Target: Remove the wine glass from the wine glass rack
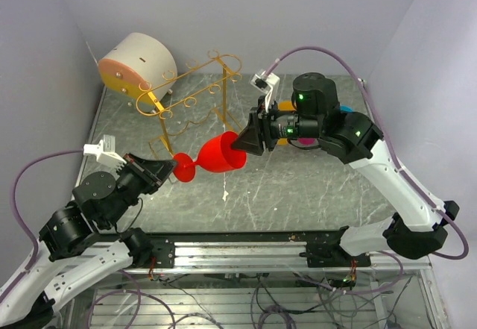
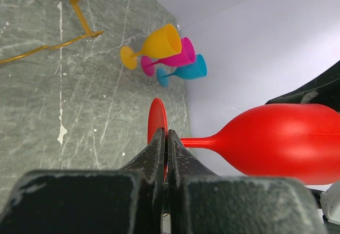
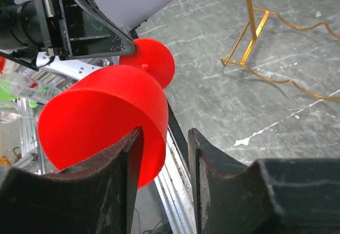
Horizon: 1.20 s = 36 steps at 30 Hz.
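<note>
While the left gripper [image 2: 166, 136] is clamped tight on its round foot, the glossy red wine glass [image 1: 220, 154] lies sideways between both hands. Its bowl rim sits between the parted jaws of the right gripper [image 3: 166, 133], off the gold wire wine glass rack [image 1: 223, 90] beyond.

I can read nothing on my feeds: no lettering, number or brand mark on the wine glass [image 1: 222, 154], the wine glass rack [image 1: 223, 98] or the drum [image 1: 138, 64] beside it.

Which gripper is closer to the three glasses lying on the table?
Right. The right gripper sits at the bowl of the red glass, the three glasses close beside its wrist; the left gripper pinches the foot, farther off.
</note>
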{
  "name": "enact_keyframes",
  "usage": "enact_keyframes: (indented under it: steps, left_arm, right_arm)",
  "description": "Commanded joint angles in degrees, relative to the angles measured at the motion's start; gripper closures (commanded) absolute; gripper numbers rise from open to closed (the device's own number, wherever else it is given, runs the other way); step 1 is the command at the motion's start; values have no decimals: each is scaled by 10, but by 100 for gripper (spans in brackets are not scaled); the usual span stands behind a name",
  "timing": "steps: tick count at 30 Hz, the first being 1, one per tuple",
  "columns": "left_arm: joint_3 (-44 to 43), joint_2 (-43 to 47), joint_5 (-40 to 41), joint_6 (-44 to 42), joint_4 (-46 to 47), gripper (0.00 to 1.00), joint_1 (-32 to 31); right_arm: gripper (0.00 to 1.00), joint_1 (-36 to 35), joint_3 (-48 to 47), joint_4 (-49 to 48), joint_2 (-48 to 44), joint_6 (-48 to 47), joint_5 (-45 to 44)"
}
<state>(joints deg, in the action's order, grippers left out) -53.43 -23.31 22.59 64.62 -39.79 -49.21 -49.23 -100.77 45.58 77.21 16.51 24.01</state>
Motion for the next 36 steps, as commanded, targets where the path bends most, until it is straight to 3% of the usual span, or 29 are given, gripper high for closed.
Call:
enact_keyframes:
  steps: [1, 4, 7, 10, 12, 16, 21, 30, 36]
  left_arm:
    - [-5, -17, -17, -14, 52, 93, 2]
    - [-6, -29, -24, -18, 58, 93, 2]
    - [-15, -43, -13, -26, 36, 89, 2]
    - [-43, -80, 20, -44, -25, 65, 3]
    - [-70, -114, 44, -58, -74, 59, 2]
    - [-95, -167, 70, -89, -116, 58, 2]
    - [-70, -152, 73, -119, -81, 60, 3]
    - [-46, -119, 114, -190, -70, 61, 3]
    - [-3, -82, 143, -218, -65, 62, 2]
  right_arm:
    - [68, 0, 21, -23, -1, 5, 18]
    - [100, 1, 18, -4, 8, 2, -12]
    - [100, 1, 6, 30, 7, -3, -103]
    - [100, 6, -14, 85, 8, -14, -241]
    - [100, 37, -13, 109, 5, -19, -297]
    - [100, 190, 5, 110, -7, -26, -265]
    - [100, 308, -35, 102, 14, -4, -314]
    - [100, 538, -190, 93, 170, 56, -255]
    - [100, 648, -164, 80, 226, 79, -300]
